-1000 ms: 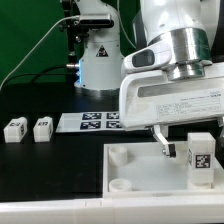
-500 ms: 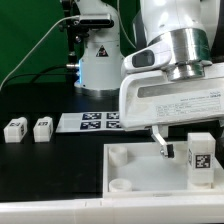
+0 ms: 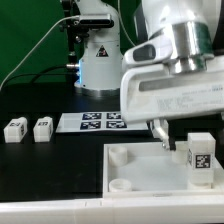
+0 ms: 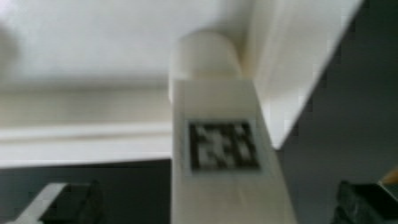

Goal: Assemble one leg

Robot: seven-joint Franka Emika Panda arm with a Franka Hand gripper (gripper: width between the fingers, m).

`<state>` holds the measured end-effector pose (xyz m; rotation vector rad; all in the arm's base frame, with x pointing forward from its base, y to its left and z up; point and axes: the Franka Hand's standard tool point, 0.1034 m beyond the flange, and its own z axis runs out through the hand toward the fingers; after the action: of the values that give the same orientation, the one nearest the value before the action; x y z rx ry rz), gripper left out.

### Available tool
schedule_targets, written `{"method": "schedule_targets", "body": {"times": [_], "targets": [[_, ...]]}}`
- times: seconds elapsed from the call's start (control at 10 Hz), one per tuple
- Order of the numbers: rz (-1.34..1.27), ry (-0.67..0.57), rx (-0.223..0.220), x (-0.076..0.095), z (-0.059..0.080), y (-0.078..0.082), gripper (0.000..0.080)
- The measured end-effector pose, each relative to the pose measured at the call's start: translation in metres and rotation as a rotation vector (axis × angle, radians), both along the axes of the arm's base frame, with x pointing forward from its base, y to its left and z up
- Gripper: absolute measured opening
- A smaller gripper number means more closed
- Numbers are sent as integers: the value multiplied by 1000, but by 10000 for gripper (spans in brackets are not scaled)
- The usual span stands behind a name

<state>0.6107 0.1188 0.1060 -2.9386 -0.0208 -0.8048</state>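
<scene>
One white leg (image 3: 200,156) with a black-and-white tag stands upright in the right corner of the large white plate (image 3: 140,172). My gripper (image 3: 186,140) hovers just above and around it, and only one dark finger (image 3: 162,138) shows in the exterior view. In the wrist view the leg (image 4: 222,140) runs between my two fingertips, and my gripper (image 4: 217,205) is open wide with a gap on each side of the leg. Two more legs (image 3: 14,128) (image 3: 42,127) lie on the black table at the exterior view's left.
The marker board (image 3: 90,122) lies behind the plate. A white robot base (image 3: 98,60) with a green cable stands at the back. The plate has round sockets at its corners, one at its front left (image 3: 119,185).
My hand has risen a little. The upright leg has stayed where it was.
</scene>
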Motion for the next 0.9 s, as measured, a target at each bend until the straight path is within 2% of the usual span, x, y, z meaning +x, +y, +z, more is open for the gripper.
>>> {"method": "schedule_targets", "body": {"times": [0.2,0.3,0.4,0.5,0.6,0.8,0.9], "targets": [[7,107,27,-2,14,5,649],[2,110,30,3,18,2,649],[2,178,35,0,11,2,649],[5,314,52,-3,8,3,649],[15,395,48,1,8,1,649],[53,539,12,-5,2,-2,649],[50,515,14,0,3,-2,649]]}}
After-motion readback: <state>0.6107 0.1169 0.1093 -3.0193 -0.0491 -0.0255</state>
